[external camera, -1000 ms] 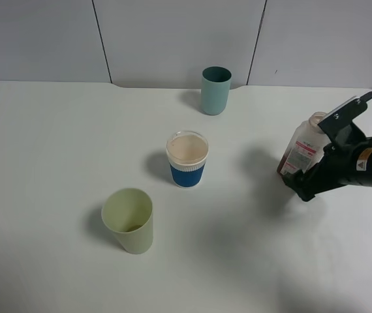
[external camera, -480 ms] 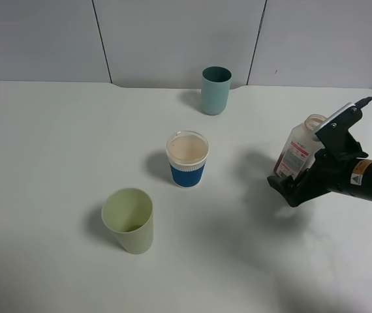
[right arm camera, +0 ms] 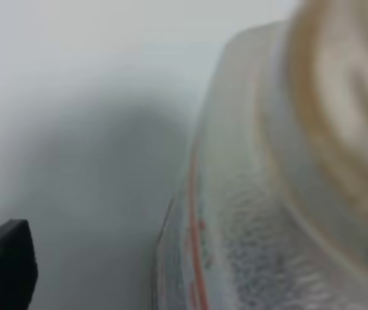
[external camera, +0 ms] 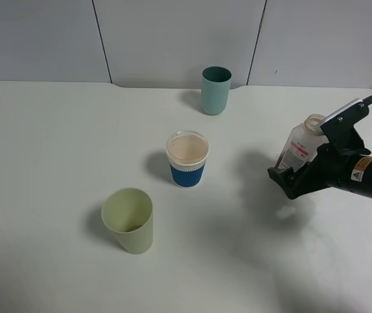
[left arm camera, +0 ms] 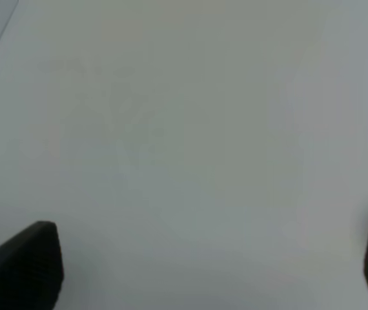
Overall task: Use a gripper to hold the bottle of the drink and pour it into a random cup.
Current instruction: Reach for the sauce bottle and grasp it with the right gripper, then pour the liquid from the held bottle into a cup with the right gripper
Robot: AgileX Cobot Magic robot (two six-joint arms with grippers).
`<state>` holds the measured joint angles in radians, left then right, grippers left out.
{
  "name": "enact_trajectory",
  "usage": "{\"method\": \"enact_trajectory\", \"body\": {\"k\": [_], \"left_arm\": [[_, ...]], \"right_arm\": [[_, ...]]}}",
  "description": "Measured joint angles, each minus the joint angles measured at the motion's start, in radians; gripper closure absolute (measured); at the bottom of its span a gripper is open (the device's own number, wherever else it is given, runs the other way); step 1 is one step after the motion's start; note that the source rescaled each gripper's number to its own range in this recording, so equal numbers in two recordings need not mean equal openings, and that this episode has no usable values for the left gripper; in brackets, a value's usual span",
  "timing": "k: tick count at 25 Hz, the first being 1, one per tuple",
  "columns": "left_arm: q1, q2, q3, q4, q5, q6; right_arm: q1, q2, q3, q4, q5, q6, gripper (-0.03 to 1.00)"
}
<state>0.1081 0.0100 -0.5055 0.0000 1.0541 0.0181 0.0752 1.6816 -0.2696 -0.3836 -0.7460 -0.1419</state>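
White surface [external camera: 55,143] carries three cups: a teal cup [external camera: 215,90] at the back, a blue-sleeved cup [external camera: 187,159] in the middle and a pale green cup [external camera: 128,220] at the front left. The bottle [external camera: 300,145], capless with a white-and-pink label, is at the right, well apart from all three. The right hand [external camera: 289,172] reaches around its lower part, spread wide. In the right wrist view one finger [right arm camera: 3,268] sits clear of the bottle's side, so nothing is gripped. The left hand [left arm camera: 200,271] is spread wide over bare surface, holding nothing.
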Motion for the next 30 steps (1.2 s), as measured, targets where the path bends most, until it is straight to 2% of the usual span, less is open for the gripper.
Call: {"method": "enact_trajectory", "body": {"k": [3,9,11,12,19,30], "left_arm": [[0.0,0.0,0.0,0.0,0.0,0.0],[0.0,0.0,0.0,0.0,0.0,0.0],[0.0,0.0,0.0,0.0,0.0,0.0],[0.0,0.0,0.0,0.0,0.0,0.0],[0.0,0.0,0.0,0.0,0.0,0.0],[0.0,0.0,0.0,0.0,0.0,0.0]], "right_arm": [[0.0,0.0,0.0,0.005,-0.004,0.002,0.16],[0.0,0.0,0.0,0.007,-0.005,0.003,0.79],[0.0,0.0,0.0,0.008,-0.005,0.003,0.93],[0.0,0.0,0.0,0.008,-0.005,0.006,0.96],[0.0,0.0,0.0,0.008,-0.003,0.091,0.96],[0.0,0.001,0.003,0.007,-0.022,0.142,0.96]]}}
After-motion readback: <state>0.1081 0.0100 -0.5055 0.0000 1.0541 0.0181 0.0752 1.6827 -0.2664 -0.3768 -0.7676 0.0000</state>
